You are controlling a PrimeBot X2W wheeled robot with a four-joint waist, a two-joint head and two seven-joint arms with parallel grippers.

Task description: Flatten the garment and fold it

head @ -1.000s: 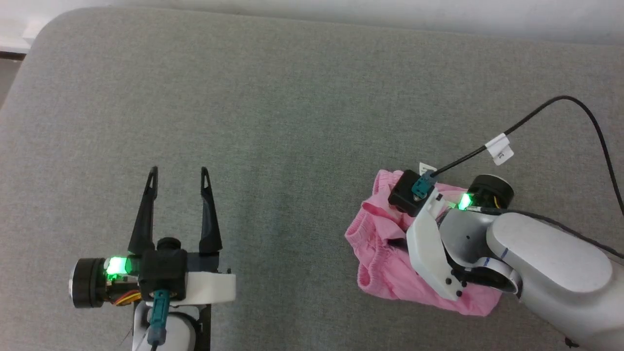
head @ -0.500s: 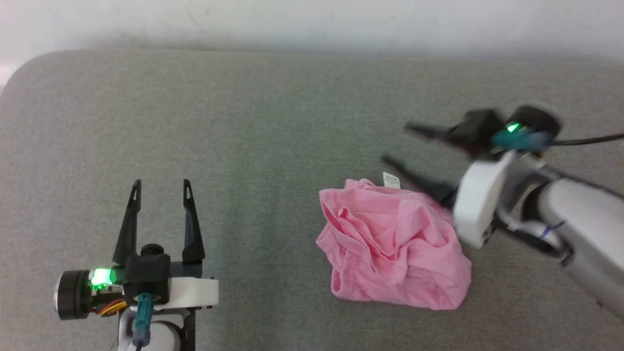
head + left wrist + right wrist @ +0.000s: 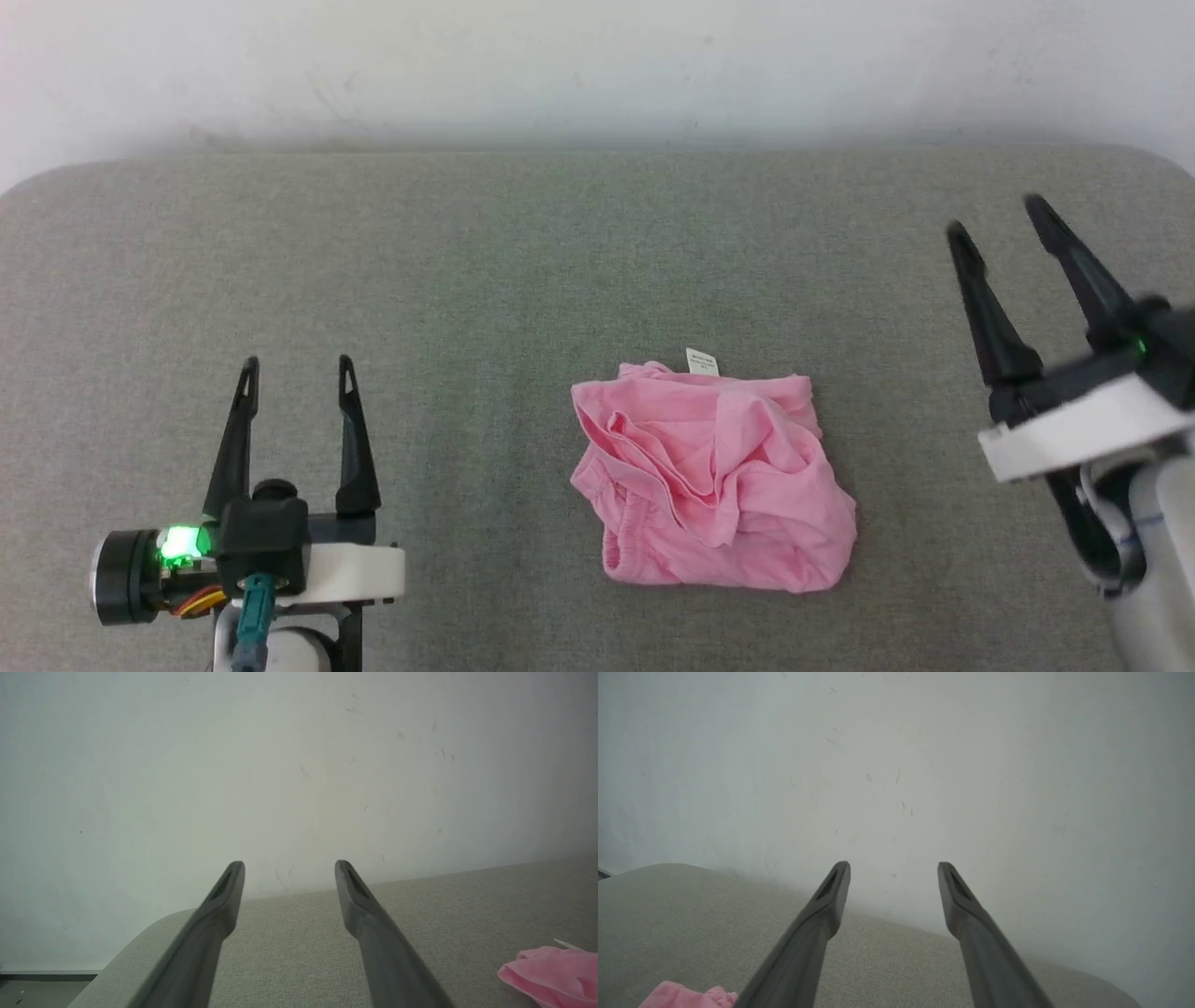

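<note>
The pink garment [image 3: 714,481] lies crumpled in a heap on the grey padded surface [image 3: 523,280], its small white tag [image 3: 701,361] sticking out at the far edge. My left gripper [image 3: 297,369] is open at the lower left, well apart from the cloth, fingers pointing toward the wall. My right gripper [image 3: 997,217] is open at the right, raised and clear of the garment, nothing between its fingers. An edge of the garment [image 3: 553,970] shows in the left wrist view at the lower right, and a corner of the garment [image 3: 686,995] in the right wrist view at the lower left.
A pale wall [image 3: 597,65] runs along the far edge of the surface. The surface's rounded corners show at the far left [image 3: 37,182] and far right [image 3: 1162,163]. Bare grey fabric stretches between the left gripper and the garment.
My right gripper has let go of the garment and swung up and off to the right. The head camera has shifted, so the garment now sits near the middle of the picture.
</note>
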